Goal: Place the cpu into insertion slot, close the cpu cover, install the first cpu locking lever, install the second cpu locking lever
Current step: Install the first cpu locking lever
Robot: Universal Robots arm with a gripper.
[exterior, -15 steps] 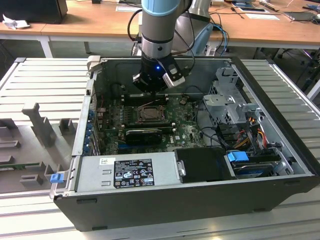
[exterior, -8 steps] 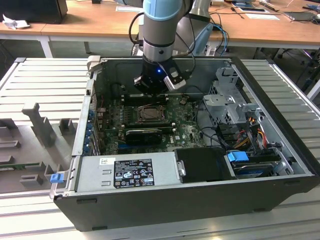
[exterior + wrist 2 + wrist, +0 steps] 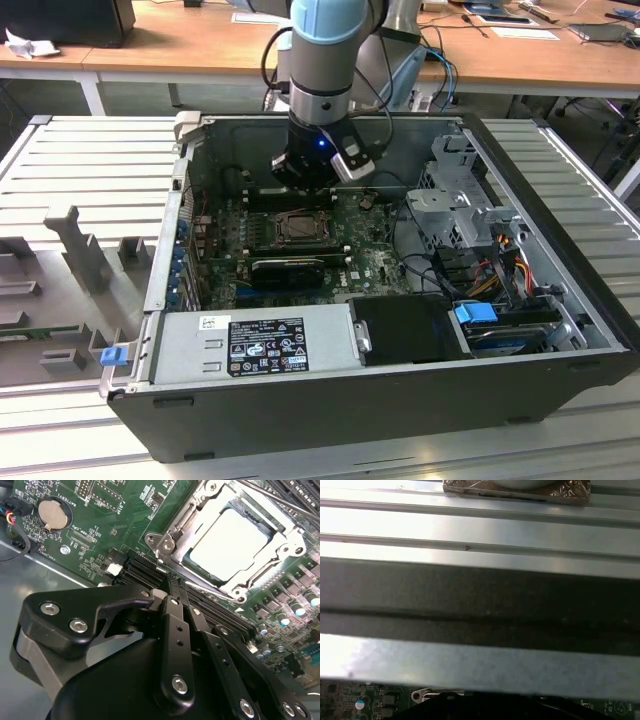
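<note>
cpu (image 3: 227, 542) sits flat in the insertion slot (image 3: 280, 527) on the green motherboard (image 3: 100, 515), pale silver top showing through the window of the cpu cover (image 3: 172, 535), which lies down over the socket. A thin locking lever (image 3: 272, 500) runs along one edge of the socket frame. In the exterior view the socket (image 3: 297, 227) is mid-board inside the open computer case (image 3: 560, 330), black card (image 3: 288, 268) just in front of it, power supply (image 3: 255, 345) along the near wall, drive cage (image 3: 455, 195) toward the exterior view's right. Gripper (image 3: 175, 587) hangs just off the socket's corner, over the black memory slots (image 3: 145, 572), not touching the cpu. Its two black fingers (image 3: 172, 625) are pressed together with no gap, holding nothing. Coin cell battery (image 3: 50, 512) well apart on the board. Case stands on a ribbed metal table (image 3: 80, 160).
</note>
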